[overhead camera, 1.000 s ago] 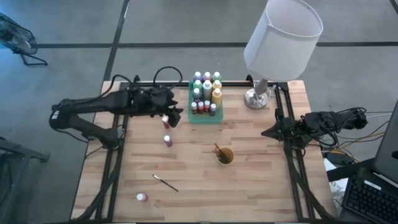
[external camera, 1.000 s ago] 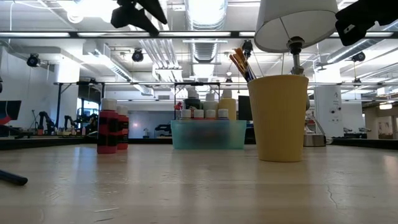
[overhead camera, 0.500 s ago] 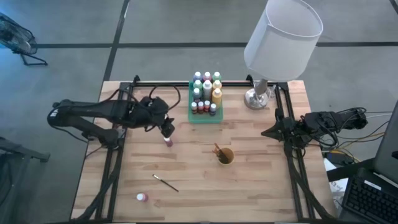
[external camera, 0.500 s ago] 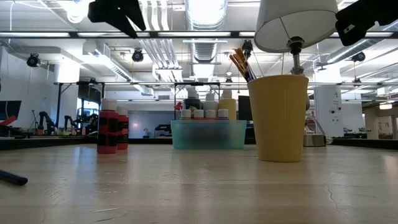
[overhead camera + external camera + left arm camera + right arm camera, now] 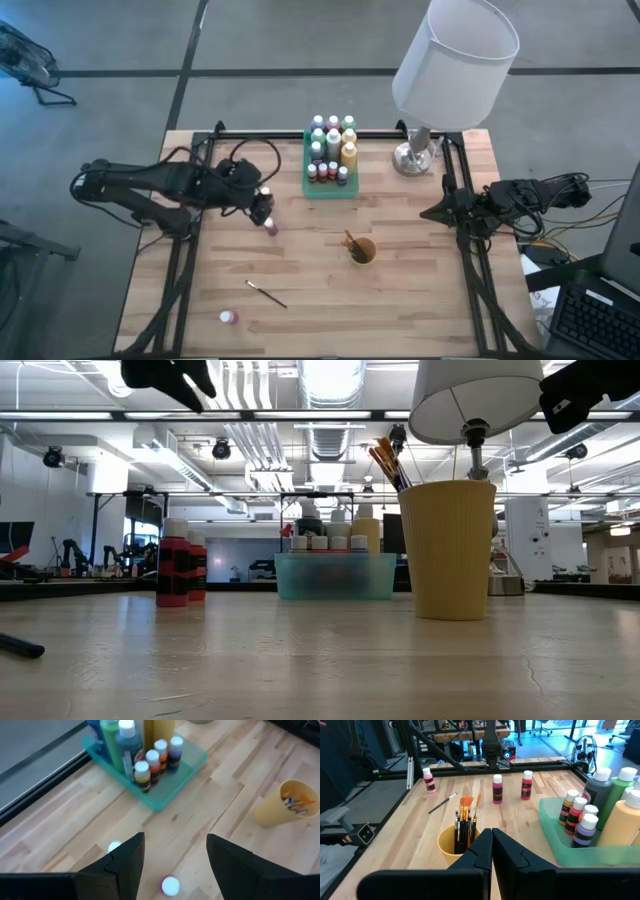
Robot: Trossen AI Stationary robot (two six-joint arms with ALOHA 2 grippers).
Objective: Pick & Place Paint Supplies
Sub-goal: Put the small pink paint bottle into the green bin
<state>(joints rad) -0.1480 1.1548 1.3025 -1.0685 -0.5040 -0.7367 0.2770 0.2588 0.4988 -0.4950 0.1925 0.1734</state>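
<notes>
My left gripper is open and hovers high above two small red bottles that stand upright on the table left of the tray. In the left wrist view a white cap shows between the fingers and another beside one finger. In the high view the left gripper sits just over the nearer bottle. A third small bottle stands near the front edge, and a loose paintbrush lies flat there. My right gripper is shut and waits at the table's right edge.
The green tray at the far middle holds several bottles. A yellow cup with brushes in it stands mid-table. A lamp with a white shade stands at the far right. Bare wood lies between the cup and the near edge.
My left gripper has drawn back from beside the tray toward the table's left and a little nearer, and now hangs over the two red bottles. The bottles, tray and cup have stayed in place.
</notes>
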